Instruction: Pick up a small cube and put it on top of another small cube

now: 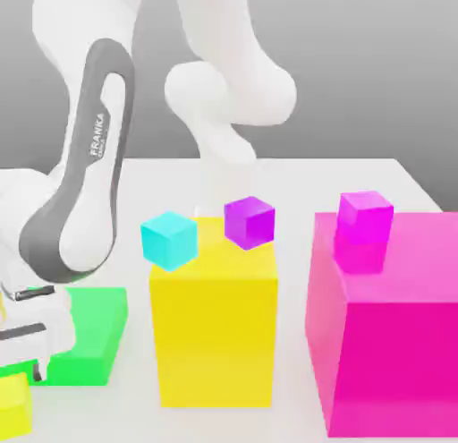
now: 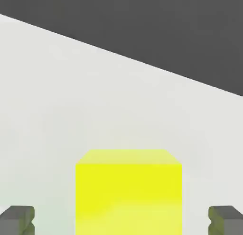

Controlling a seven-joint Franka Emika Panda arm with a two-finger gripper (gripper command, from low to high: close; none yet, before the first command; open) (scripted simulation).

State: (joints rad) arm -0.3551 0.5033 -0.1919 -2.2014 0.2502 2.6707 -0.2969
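The small bright-yellow cube (image 1: 12,416) sits on the white table at the exterior view's lower left corner. My gripper (image 1: 20,377) hangs just above it. In the hand view the yellow cube (image 2: 128,191) lies between my two grey fingertips (image 2: 19,220), with a clear gap on each side, so the gripper (image 2: 122,220) is open around it without touching. Other small cubes: a cyan cube (image 1: 168,240) and a purple cube (image 1: 249,222) rest on the tall yellow block (image 1: 215,325). A small magenta cube (image 1: 364,219) sits on the big magenta block (image 1: 394,334).
A low green block (image 1: 88,334) lies right beside my gripper, between it and the tall yellow block. The grey-and-white arm (image 1: 85,182) rises over the exterior view's left side. Bare white table (image 2: 95,101) stretches beyond the yellow cube.
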